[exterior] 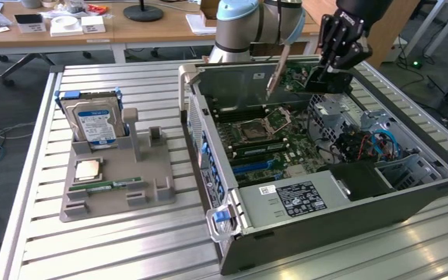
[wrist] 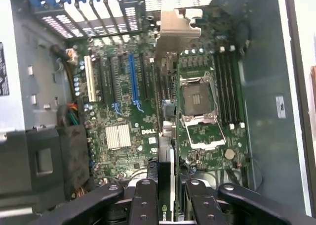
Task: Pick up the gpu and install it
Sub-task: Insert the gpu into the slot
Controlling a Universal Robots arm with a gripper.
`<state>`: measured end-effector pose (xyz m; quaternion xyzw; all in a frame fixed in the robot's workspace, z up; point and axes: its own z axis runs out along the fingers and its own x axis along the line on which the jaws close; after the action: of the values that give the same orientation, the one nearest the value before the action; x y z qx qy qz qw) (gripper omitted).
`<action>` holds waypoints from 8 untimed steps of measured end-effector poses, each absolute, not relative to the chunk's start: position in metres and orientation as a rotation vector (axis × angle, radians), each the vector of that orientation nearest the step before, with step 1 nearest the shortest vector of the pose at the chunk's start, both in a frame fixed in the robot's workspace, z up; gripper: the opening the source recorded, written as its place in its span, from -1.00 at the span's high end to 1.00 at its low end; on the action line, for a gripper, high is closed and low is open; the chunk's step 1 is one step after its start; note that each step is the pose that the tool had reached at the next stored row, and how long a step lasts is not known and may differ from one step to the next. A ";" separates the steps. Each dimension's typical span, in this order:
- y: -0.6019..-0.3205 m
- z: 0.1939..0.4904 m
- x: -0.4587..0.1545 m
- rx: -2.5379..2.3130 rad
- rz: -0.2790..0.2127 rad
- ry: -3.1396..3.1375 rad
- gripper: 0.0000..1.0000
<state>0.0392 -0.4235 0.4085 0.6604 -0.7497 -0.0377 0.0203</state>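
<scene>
Gpu (exterior: 296,77) held aloft, gripped in the tool (exterior: 317,80) over the open case (exterior: 325,233). Green board with one black face, held on edge. Long silvery bracket (exterior: 276,73) at the end away from the tool, slanting downward.

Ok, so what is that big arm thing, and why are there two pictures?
It is a pale blue and grey robot arm. One camera watches from off the arm; the other rides on its wrist, looking down into the open grey computer case. Its black jaws are shut on a small green card with a long silvery bracket, held above the green motherboard. On the slatted metal table a grey tray holds a blue-labelled silver hard drive.
</scene>
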 end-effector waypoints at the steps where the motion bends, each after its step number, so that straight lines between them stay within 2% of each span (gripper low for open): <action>1: -0.423 0.408 0.039 2.069 -0.116 -2.306 0.47; 8: -0.424 0.408 0.039 2.146 -0.114 -2.231 0.47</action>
<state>0.0392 -0.4235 0.4081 0.6927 -0.7200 -0.0368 0.0220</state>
